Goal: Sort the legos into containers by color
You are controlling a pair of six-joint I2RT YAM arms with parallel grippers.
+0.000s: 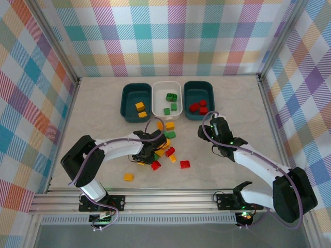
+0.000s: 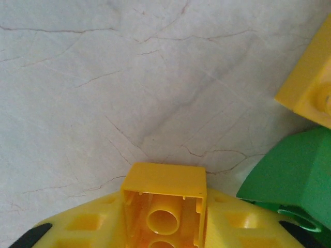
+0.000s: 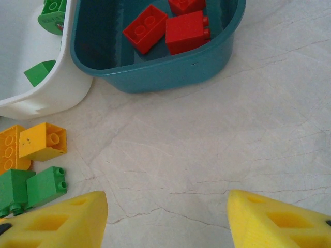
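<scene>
As the top view shows you, loose bricks (image 1: 184,164) lie on the desk (image 1: 232,103) near the white tub (image 1: 166,83). Left wrist view: your left fingers (image 2: 77,227) clamp a yellow brick (image 2: 163,186). Right wrist view: your right fingers (image 3: 269,217) stand apart, empty, near the teal tub (image 3: 165,75) holding red bricks (image 3: 187,32).

Yellow brick (image 2: 164,194); teal tub (image 3: 170,77), red bricks (image 3: 147,28); white tub (image 3: 46,98), green bricks (image 3: 39,72).
</scene>
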